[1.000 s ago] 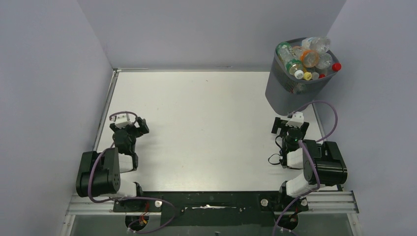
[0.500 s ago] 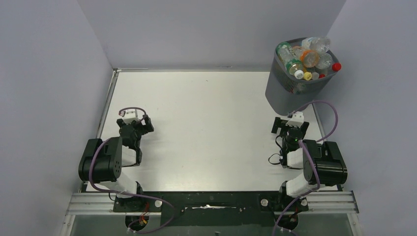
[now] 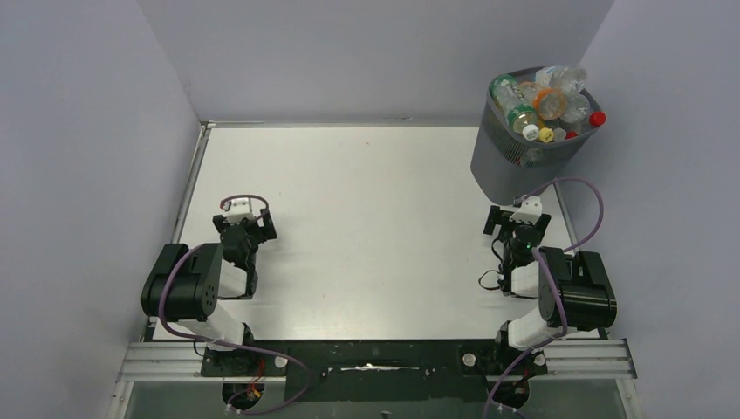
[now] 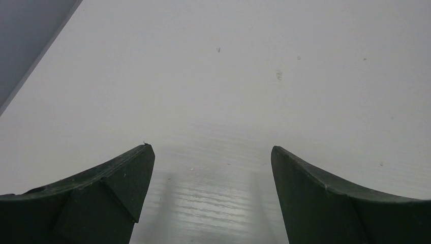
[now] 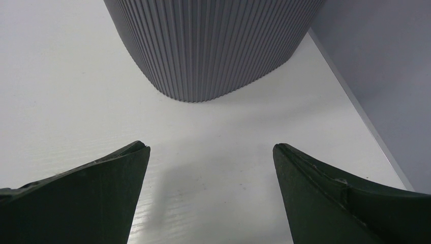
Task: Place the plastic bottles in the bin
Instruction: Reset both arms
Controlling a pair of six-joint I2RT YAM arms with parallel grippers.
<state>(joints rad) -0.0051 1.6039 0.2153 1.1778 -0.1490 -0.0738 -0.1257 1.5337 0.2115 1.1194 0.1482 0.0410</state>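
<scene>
The dark grey bin (image 3: 515,161) stands at the table's far right corner, heaped with plastic bottles (image 3: 545,103) above its rim, clear ones with green labels, an orange one, a red cap. Its ribbed wall (image 5: 213,46) fills the top of the right wrist view. My right gripper (image 3: 518,220) is open and empty, low over the table just in front of the bin. My left gripper (image 3: 246,225) is open and empty, low over the table at the near left. No bottle lies on the table.
Grey walls close the table (image 3: 366,218) on the left, back and right. The table's left edge (image 4: 35,61) shows in the left wrist view, its right edge (image 5: 356,107) in the right wrist view. Both arm bases sit at the near edge.
My left arm has swung slightly right, gripper still open. My right arm has barely moved.
</scene>
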